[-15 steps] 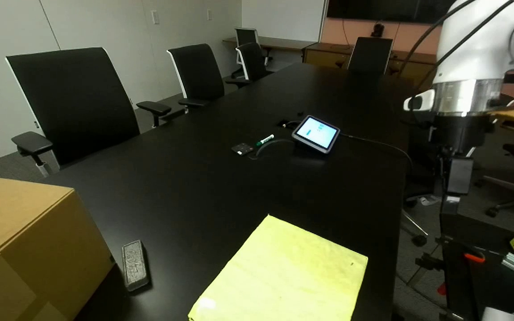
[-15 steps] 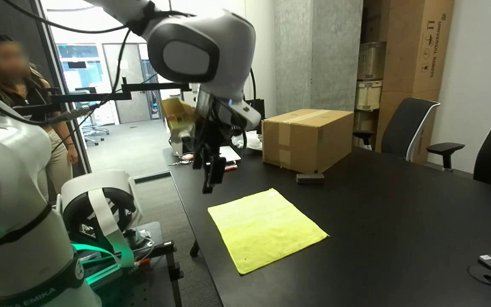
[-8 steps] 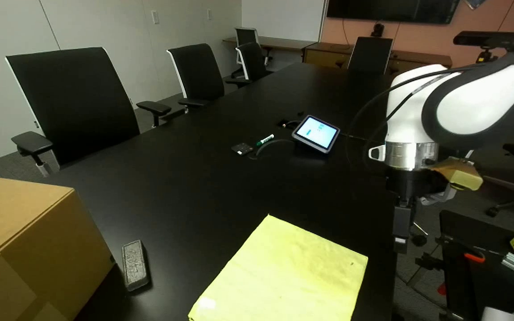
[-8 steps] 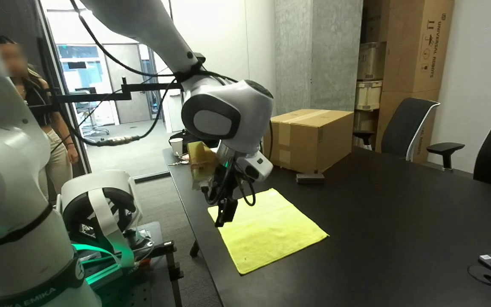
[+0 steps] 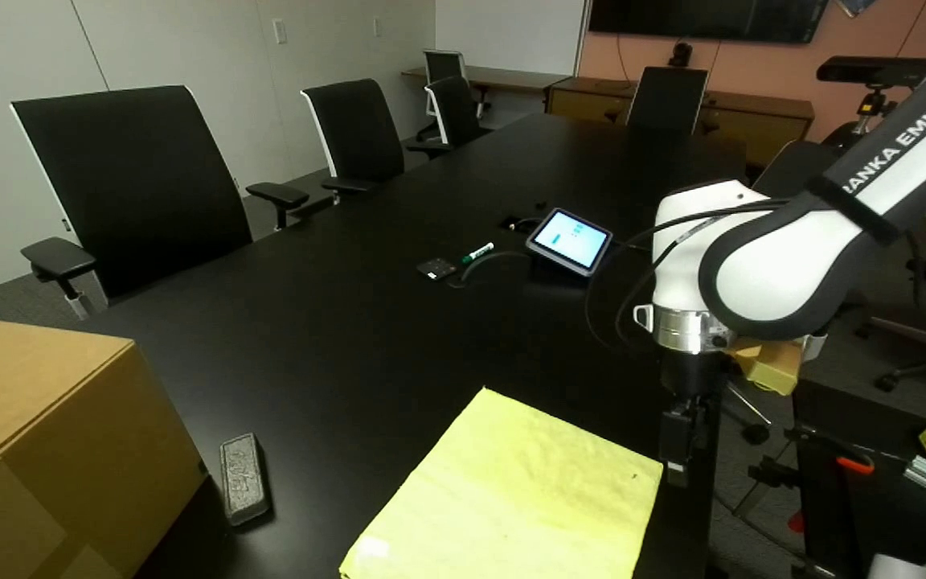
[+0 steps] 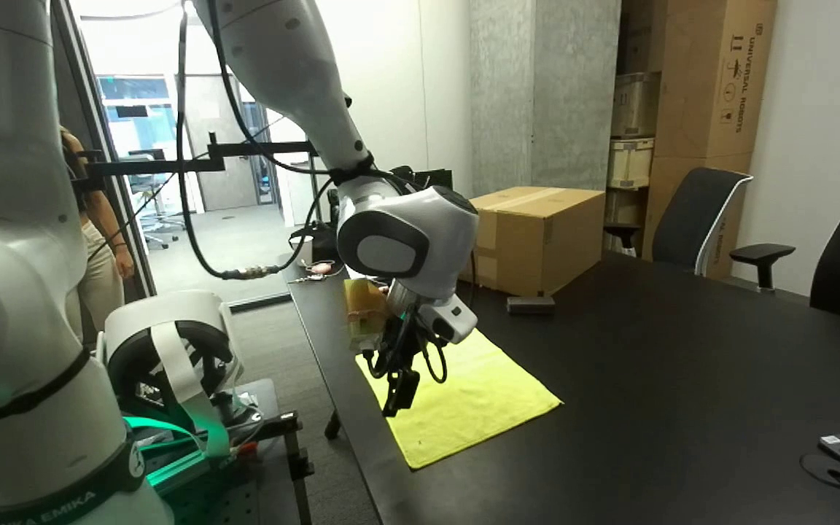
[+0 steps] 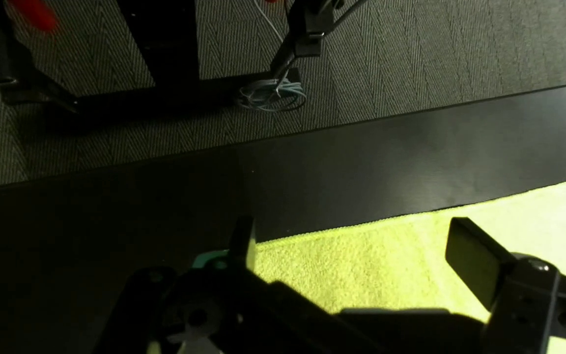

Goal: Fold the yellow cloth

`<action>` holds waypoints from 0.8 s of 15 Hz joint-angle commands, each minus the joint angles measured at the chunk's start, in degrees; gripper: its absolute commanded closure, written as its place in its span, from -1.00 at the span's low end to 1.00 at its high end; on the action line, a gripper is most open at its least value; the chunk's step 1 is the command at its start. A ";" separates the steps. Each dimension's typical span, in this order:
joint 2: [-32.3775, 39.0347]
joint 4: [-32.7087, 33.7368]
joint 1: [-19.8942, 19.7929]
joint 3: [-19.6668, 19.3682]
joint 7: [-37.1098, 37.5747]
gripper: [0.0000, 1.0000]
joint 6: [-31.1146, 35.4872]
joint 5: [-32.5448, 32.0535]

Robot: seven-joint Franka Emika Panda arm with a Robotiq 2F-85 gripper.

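Note:
The yellow cloth [image 5: 503, 498] lies flat and spread out on the black table, and also shows in an exterior view [image 6: 478, 401]. My gripper [image 7: 354, 243] is open and empty, its two fingers wide apart. In the wrist view the cloth [image 7: 352, 270] lies below and between the fingers, with its hemmed edge crossing the gap. In the exterior views the gripper [image 5: 676, 470] points down beside the cloth's corner near the table edge, and overlaps the cloth's edge [image 6: 394, 405]. It appears to be a little above the table. Part of the cloth is hidden behind the arm in an exterior view.
A cardboard box [image 5: 85, 450] and a dark eraser-like block [image 5: 243, 478] stand across the table from the arm. A tablet [image 5: 570, 241], a green marker [image 5: 477, 253] and a small black device [image 5: 436, 269] lie farther along. The table edge [image 7: 283, 139] runs close beside the cloth.
My gripper has moved down and in over the table edge, to the cloth's near side. The cloth has not moved.

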 commanded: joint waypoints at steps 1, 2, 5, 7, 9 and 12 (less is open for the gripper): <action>4.80 1.64 -0.83 1.60 3.35 -1.00 4.96 -1.13; 5.60 1.46 -0.70 1.54 4.37 -1.00 6.36 -2.09; 7.61 1.06 -0.07 1.00 7.60 -1.00 10.33 -5.98; 8.66 0.86 0.16 0.58 9.60 -1.00 13.05 -8.76; 10.10 1.10 0.54 -0.19 11.99 -1.00 15.67 -11.62; 11.84 1.73 0.92 -0.93 14.80 -1.00 18.82 -14.52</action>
